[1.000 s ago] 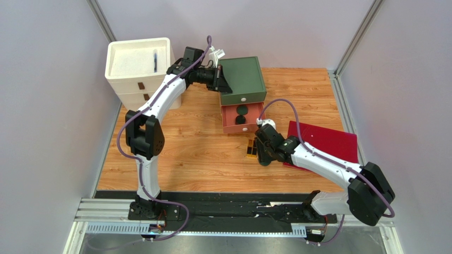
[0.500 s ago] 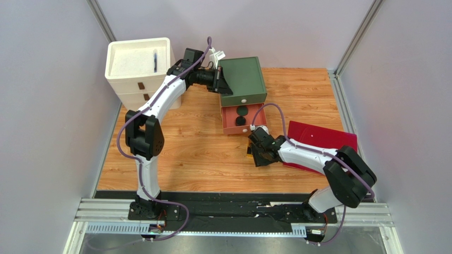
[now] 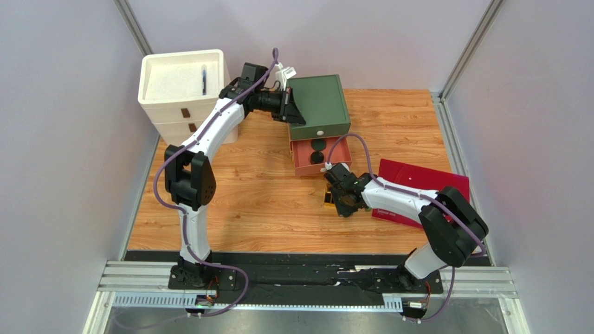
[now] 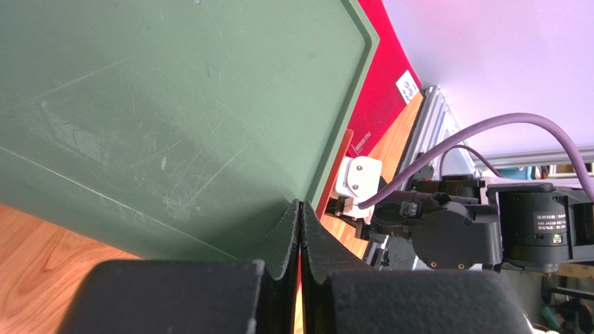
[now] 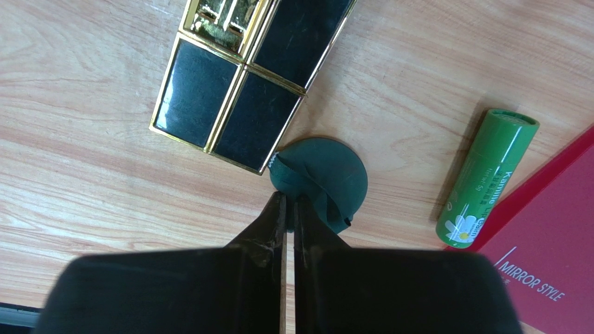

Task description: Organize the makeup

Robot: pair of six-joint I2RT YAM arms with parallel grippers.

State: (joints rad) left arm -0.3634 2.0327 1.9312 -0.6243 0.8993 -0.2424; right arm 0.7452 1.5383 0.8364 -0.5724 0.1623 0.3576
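White drawers (image 3: 183,87) stand far left. The left gripper (image 4: 300,209), jaws pressed together, sits at the edge of the green box (image 4: 174,104), whose open salmon drawer (image 3: 300,167) holds two round dark pieces (image 3: 318,145). On the wood, the black-and-gold case (image 5: 244,76) lies just beside the dark green powder puff. The right gripper (image 5: 288,202), jaws together, has its tips at the puff's rim. The green stick (image 5: 488,177) lies near the red folder (image 5: 551,250).

A wood-grain desk (image 5: 84,104) lies under the right pincer (image 5: 288,200). Plain pale lilac walls (image 3: 314,35) rise beyond it and on both sides, with aluminium posts (image 3: 132,24) at the far corners. On the near side, a black-and-silver rail (image 3: 307,278) edges the desk. The light is even.
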